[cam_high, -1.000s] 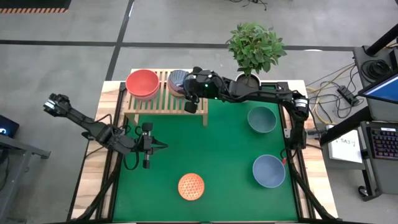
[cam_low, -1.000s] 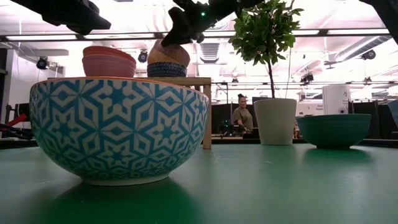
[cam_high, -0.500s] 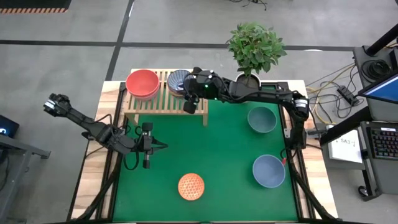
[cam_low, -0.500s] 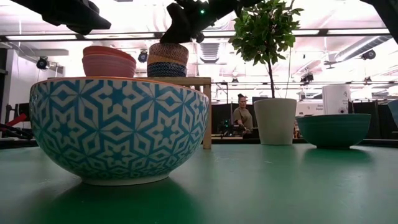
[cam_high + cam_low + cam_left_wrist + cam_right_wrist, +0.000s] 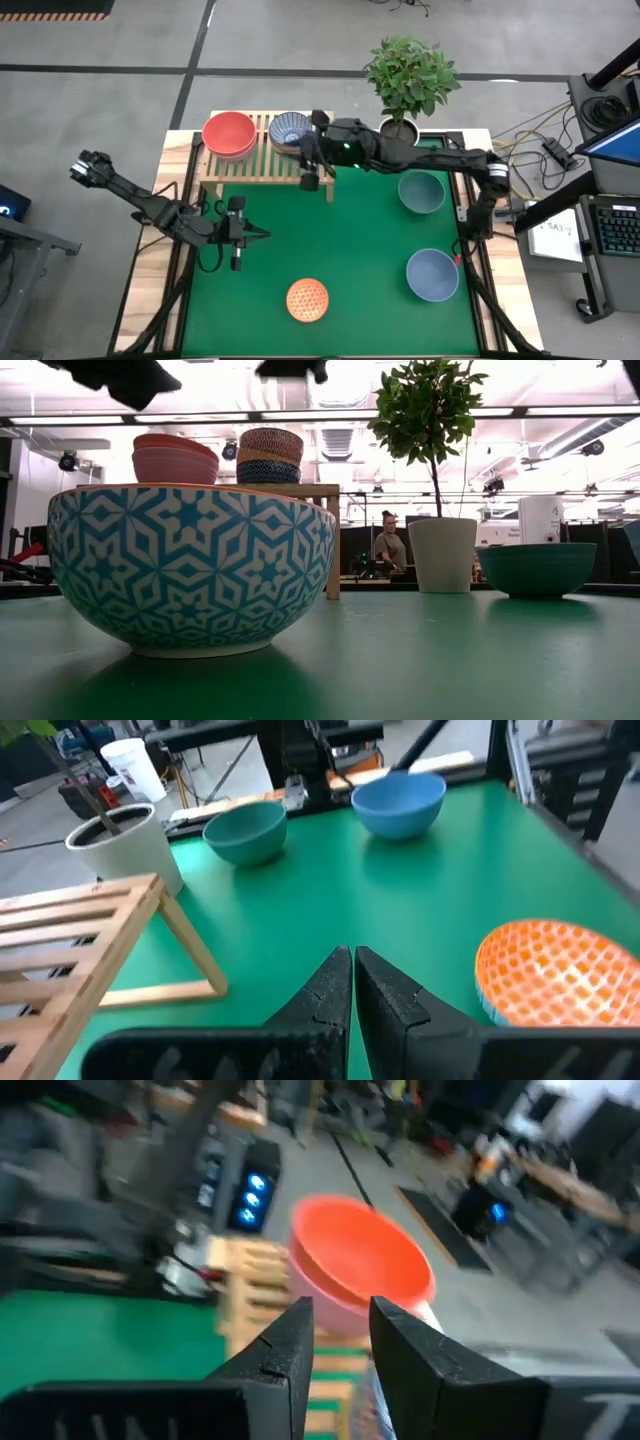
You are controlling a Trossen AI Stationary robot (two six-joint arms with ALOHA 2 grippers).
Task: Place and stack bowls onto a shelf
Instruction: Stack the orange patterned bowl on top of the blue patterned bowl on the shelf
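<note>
The wooden shelf [image 5: 252, 165] stands at the table's far left. On it a red bowl sits nested in a pink one [image 5: 229, 133], and beside them is a stack of patterned bowls [image 5: 270, 456] topped by a blue-white one [image 5: 290, 127]. My right gripper [image 5: 340, 1315] hovers open just right of that stack [image 5: 311, 150], raised above it, with nothing between its fingers. My left gripper [image 5: 352, 962] is shut and empty, above the mat's left part [image 5: 237, 262]. On the mat lie an orange-dotted bowl [image 5: 307, 299], a dark teal bowl [image 5: 421, 191] and a slate-blue bowl [image 5: 432, 274].
A potted plant in a white pot [image 5: 398, 128] stands at the far edge, right of the shelf and close behind my right arm. The orange-dotted bowl, teal-and-white outside, fills the low view's front [image 5: 190, 570]. A person sits in the room beyond [image 5: 388, 548].
My right gripper held the top patterned bowl tilted over the stack. It set the bowl down level, let go, then rose. The bowl now rests nested on the stack.
</note>
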